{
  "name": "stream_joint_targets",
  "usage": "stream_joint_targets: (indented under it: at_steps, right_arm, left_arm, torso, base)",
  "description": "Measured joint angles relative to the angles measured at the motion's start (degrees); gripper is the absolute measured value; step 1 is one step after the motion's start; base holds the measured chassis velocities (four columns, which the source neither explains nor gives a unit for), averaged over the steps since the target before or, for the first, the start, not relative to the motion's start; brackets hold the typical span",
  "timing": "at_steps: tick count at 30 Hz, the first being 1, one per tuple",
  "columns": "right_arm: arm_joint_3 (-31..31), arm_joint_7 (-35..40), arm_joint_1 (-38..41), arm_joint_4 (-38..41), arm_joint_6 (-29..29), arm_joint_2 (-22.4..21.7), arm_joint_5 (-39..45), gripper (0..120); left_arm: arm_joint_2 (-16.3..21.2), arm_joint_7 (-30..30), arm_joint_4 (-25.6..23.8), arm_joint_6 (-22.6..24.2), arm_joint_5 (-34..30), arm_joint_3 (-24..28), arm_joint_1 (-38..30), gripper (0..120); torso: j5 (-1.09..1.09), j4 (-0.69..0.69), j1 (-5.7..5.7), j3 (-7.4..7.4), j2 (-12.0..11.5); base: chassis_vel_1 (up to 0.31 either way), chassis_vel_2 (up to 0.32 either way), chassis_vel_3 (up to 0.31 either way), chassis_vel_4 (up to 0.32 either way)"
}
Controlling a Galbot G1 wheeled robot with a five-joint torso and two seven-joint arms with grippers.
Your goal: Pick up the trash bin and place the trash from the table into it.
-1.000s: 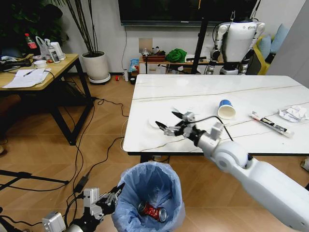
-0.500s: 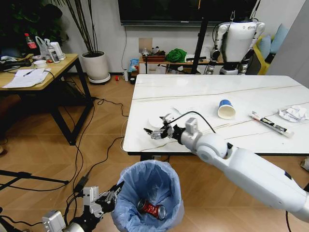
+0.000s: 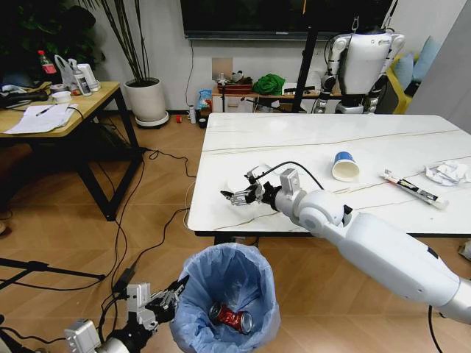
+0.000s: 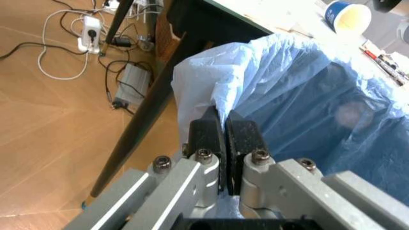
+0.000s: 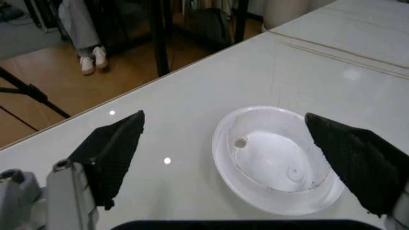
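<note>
White marble desk (image 3: 412, 140) is carrying the flat white disc (image 5: 276, 159) near its left front edge, and my right gripper (image 3: 241, 190) is hovering over it, fingers (image 5: 112, 148) spread wide. My left gripper (image 4: 222, 139) is pinching the trash bin (image 3: 228, 294) liner at the rim, holding it below the desk's near edge; a crushed red can (image 3: 232, 318) is lying inside.

Tabletop (image 3: 294, 140): white marble w/ thin brown veins, dark edge. Trash bin (image 3: 228, 294) liner light blue, w/ red can (image 3: 230, 318) inside. Disc (image 5: 276, 158) between the black jaws is white; cup (image 3: 344, 166) white w/ blue band.

Crumpled paper (image 3: 449, 173) cut by edge
</note>
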Motion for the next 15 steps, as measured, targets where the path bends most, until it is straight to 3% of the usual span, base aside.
stream_joint_targets:
  at_steps: [2, 6, 15]
  right_arm:
    - [-0.49, -0.34, 0.11, -0.24, 0.05, 0.01, -0.02, 80]
    - [-1.14, -0.46, 0.24, -0.81, 0.06, 0.31, -0.07, 73]
    - [-1.78, -1.04, 0.75, -2.33, 0.08, 0.21, -0.21, 72]
  left_arm:
    - [0.03, -0.01, 0.00, 0.02, 0.00, -0.03, 0.01, 0]
    - [0.00, -0.02, 0.00, 0.03, 0.00, -0.08, 0.10, 0]
    - [-0.07, -0.03, -0.07, 0.04, 0.00, -0.12, 0.18, 0]
  torso:
    - [0.00, 0.00, 0.00, 0.00, 0.00]
    - [0.00, 0.00, 0.00, 0.00, 0.00]
    - [0.00, 0.00, 0.00, 0.00, 0.00]
  base:
    - [0.000, 0.000, 0.000, 0.000]
    - [0.000, 0.000, 0.000, 0.000]
    - [0.000, 0.000, 0.000, 0.000]
